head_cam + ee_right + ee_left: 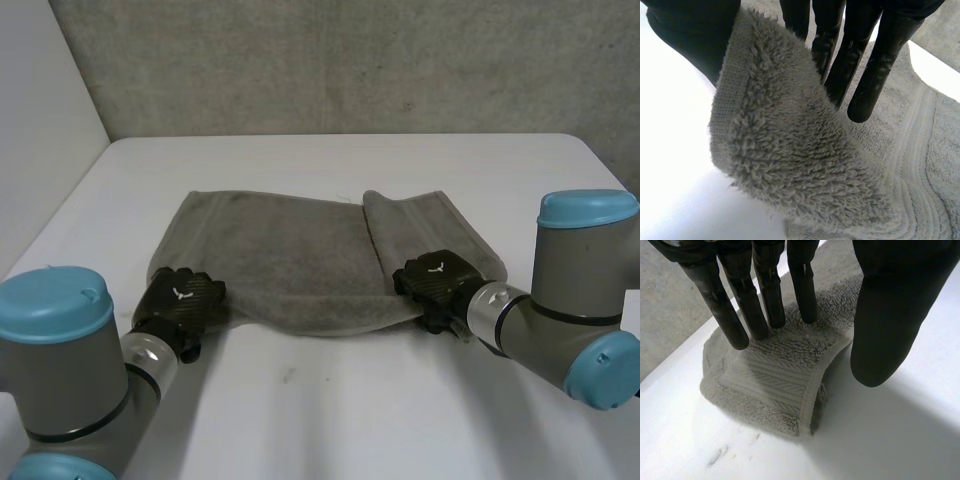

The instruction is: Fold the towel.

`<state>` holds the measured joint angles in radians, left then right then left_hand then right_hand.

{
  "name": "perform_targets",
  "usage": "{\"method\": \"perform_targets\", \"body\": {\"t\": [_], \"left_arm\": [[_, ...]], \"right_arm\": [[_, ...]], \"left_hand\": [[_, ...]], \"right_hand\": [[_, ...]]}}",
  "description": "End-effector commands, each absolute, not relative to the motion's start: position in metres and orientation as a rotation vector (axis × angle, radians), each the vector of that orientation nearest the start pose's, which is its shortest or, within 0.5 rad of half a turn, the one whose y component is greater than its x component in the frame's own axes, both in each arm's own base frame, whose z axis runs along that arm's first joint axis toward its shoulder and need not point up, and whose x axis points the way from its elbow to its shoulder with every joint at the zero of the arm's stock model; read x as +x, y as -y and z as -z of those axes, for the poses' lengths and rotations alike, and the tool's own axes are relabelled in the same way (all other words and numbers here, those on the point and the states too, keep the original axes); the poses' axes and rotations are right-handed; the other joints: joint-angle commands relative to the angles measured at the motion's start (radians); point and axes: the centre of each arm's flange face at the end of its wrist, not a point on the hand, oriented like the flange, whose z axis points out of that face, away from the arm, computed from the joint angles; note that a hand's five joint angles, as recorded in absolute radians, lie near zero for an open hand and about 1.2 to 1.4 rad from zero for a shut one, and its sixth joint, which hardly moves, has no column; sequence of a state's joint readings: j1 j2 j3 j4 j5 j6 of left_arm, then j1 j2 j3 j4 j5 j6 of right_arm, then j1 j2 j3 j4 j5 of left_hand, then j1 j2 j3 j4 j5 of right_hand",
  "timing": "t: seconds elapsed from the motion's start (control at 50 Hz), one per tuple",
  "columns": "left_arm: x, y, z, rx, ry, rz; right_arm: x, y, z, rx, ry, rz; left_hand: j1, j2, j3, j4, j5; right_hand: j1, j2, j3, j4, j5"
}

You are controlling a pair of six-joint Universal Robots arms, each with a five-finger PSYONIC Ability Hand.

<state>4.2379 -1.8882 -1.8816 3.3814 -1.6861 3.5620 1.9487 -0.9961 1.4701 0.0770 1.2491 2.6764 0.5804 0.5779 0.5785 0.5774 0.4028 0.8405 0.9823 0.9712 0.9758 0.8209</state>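
Closest in, the left arm (pixel 62 350) and right arm (pixel 580 270) are bracketing the table (pixel 340 410), with the towel (pixel 285 255) lying spread beyond both hands' fingertips. Doing this step well is probably meaning both near corners rising together, so the left hand (pixel 765 295) is needing a pinch first: its straight fingers are pressing the corner, thumb hanging apart beside it, released. The right hand (pixel 860 60) is grasping its corner, cloth raised between thumb and fingers.

Soft, even light; the white table (pixel 670 175) glares bright, with faint shade under the towel (pixel 290 260).
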Motion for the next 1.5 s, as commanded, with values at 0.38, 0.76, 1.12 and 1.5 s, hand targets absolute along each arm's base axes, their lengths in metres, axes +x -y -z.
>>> {"method": "perform_targets", "body": {"t": [0.38, 0.76, 1.12, 1.5], "left_arm": [[-0.242, 0.272, -0.121, 0.910, -2.333, 1.699], [-0.238, 0.298, -0.131, 0.848, -2.289, 1.759], [-0.224, 0.242, -0.226, 1.003, -2.171, 1.805], [-0.238, 0.294, -0.149, 1.315, -2.228, 1.437]], "right_arm": [[0.280, 0.268, -0.136, -1.256, -2.193, 1.417], [0.281, 0.271, -0.138, -1.260, -2.178, 1.439], [0.241, 0.262, -0.236, -1.362, -2.165, 1.441], [0.252, 0.292, -0.183, -1.786, -2.243, 1.289]], "left_hand": [[0.100, 0.102, 0.102, 0.103, 0.103], [0.816, 0.818, 0.818, 0.819, 0.819], [0.816, 0.818, 0.818, 0.819, 0.819], [0.816, 0.818, 0.818, 0.819, 0.819]], "right_hand": [[0.257, 0.116, 0.127, 0.122, 0.102], [0.433, 0.292, 0.303, 0.298, 0.279], [0.556, 0.414, 0.425, 0.420, 0.401], [0.556, 0.414, 0.425, 0.420, 0.401]]}}
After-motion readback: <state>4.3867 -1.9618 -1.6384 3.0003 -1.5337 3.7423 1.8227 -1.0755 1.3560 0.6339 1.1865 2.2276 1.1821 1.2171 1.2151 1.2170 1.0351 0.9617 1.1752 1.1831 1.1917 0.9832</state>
